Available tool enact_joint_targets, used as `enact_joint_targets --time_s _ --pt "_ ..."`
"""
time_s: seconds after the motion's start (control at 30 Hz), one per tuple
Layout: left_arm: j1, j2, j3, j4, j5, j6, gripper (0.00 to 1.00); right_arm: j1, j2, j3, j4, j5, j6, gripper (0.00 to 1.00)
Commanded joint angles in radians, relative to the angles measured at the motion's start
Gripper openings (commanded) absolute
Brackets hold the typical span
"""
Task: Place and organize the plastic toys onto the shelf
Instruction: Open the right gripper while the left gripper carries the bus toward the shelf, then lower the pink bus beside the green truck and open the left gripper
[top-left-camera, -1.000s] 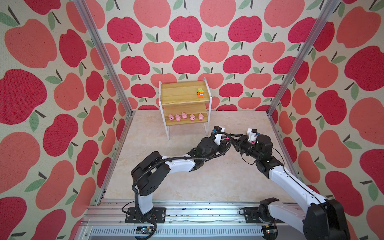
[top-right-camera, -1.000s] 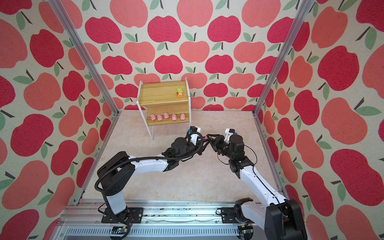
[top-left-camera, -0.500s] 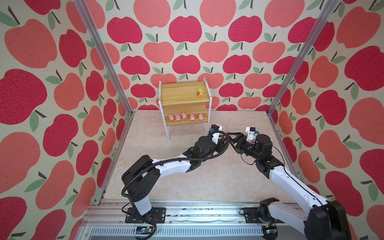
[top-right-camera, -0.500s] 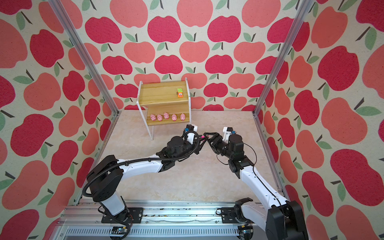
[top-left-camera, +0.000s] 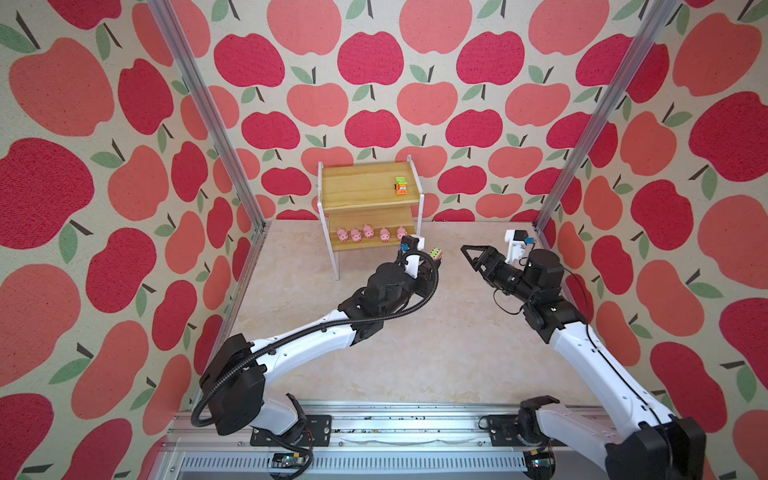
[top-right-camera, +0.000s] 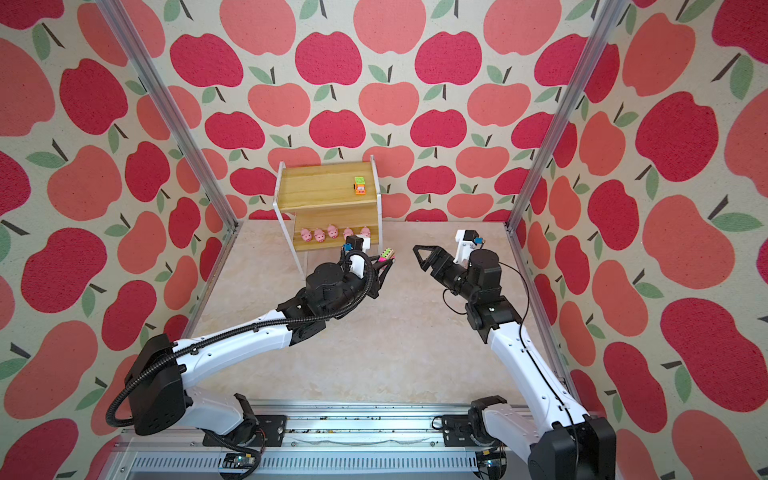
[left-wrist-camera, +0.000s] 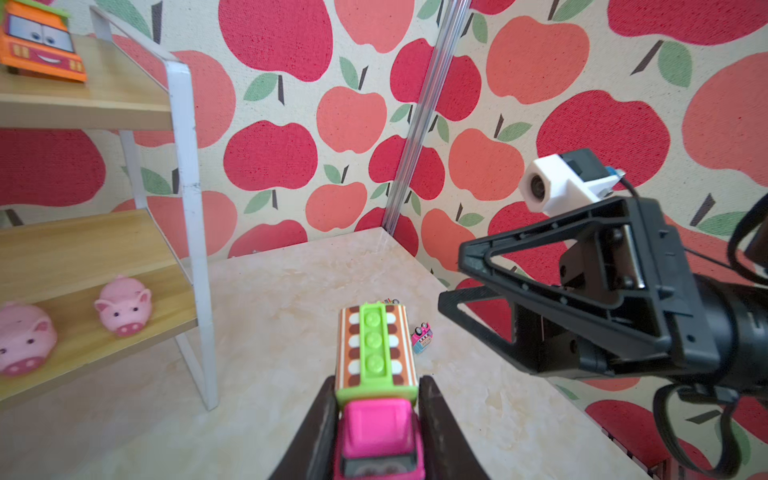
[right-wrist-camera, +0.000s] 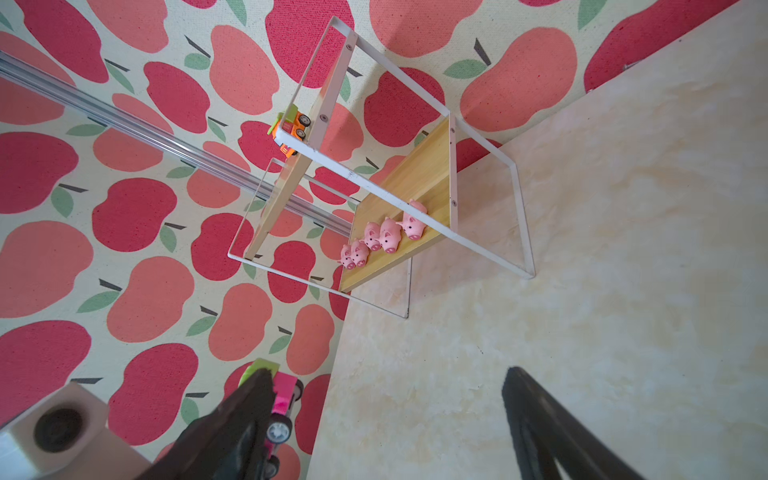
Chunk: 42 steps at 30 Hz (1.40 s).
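The left gripper (top-left-camera: 436, 257) pinches a pink truck (top-left-camera: 434, 252) just right of the middle in a top view. The right gripper (top-left-camera: 467, 252), further right and apart, is spread and empty. The shelf (top-left-camera: 361, 195) stands at upper middle, with an orange truck (top-left-camera: 401, 187) on its upper board and five pigs (top-left-camera: 369, 232) in a row on the lower.

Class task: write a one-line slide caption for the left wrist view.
Left hand grips a pink truck near the shelf, facing the open right hand.
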<state>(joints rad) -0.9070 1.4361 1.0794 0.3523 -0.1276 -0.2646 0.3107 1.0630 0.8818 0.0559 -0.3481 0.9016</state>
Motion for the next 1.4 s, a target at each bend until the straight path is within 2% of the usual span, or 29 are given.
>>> enact_joint_targets --time_s 0.0,0.2,0.47,0.77,1.03,1.37 --pt "0.022 -0.038 0.117 -0.199 -0.082 0.044 0.29 -0.005 0.000 0.062 -0.127 0.051 -0.168 0.90" --pt "0.074 -0.054 0.303 -0.401 -0.165 0.073 0.29 0.008 -0.001 0.126 -0.235 0.149 -0.358 0.89" --pt "0.210 0.020 0.465 -0.489 -0.230 0.090 0.32 0.091 0.041 0.217 -0.300 0.253 -0.583 0.89" --pt "0.312 0.199 0.664 -0.520 -0.244 0.113 0.33 0.159 0.054 0.245 -0.333 0.310 -0.686 0.89" --pt "0.351 0.345 0.831 -0.575 -0.273 0.086 0.33 0.163 0.031 0.238 -0.357 0.349 -0.745 0.90" --pt "0.364 0.494 1.031 -0.710 -0.277 0.056 0.33 0.160 0.018 0.226 -0.356 0.344 -0.756 0.90"
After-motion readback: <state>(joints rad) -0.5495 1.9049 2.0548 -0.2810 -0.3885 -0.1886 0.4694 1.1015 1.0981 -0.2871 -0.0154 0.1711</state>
